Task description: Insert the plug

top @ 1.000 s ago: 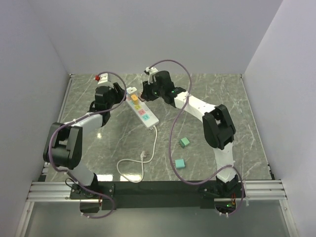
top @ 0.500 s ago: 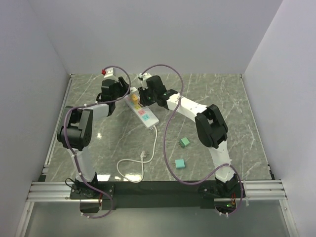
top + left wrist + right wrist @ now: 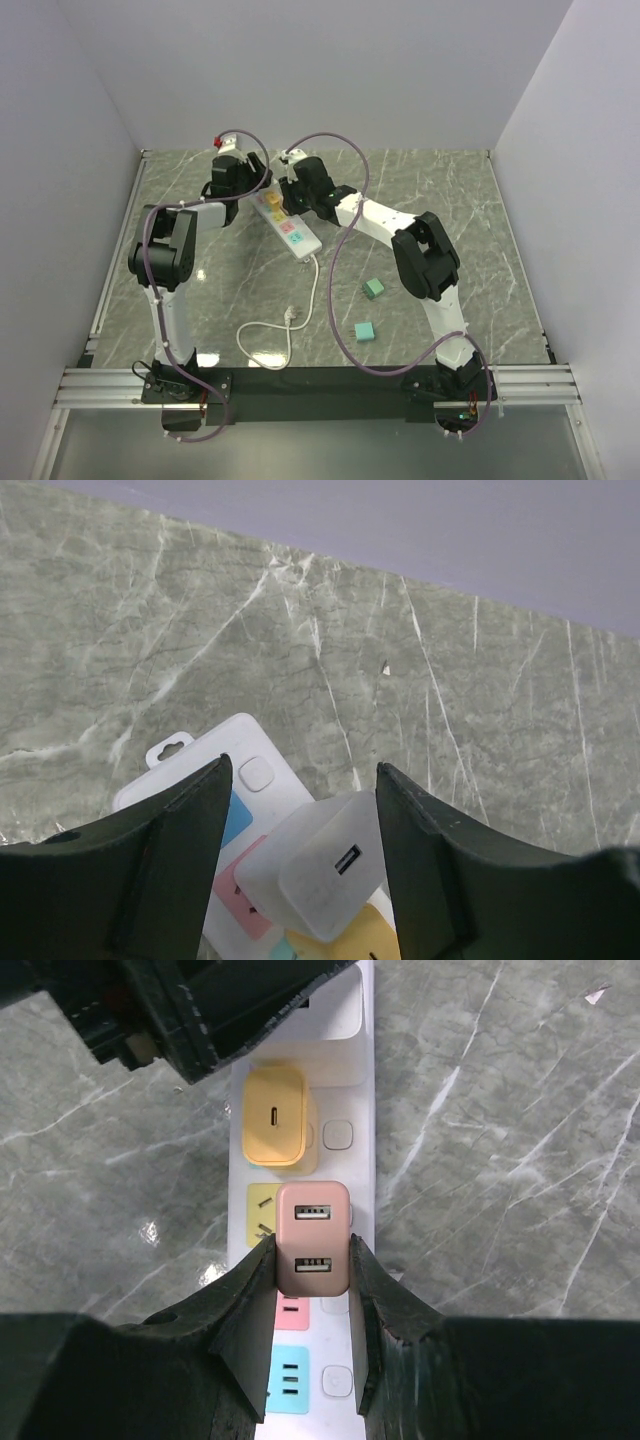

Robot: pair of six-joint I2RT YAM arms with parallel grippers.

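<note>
Far side of the marble table, the white power strip lies angled between both arms. The right gripper pinches the pink plug upright over a middle socket, apparently lined up for pushing down. The left gripper stands spread around the seated adapter, perhaps to brace the strip.

The right gripper has its two black fingers closed on the sides of a pink charger, which sits over the yellow socket of a white power strip. Just beyond it, a yellow charger is plugged into the strip, and pink and blue sockets show nearer the camera.
</note>
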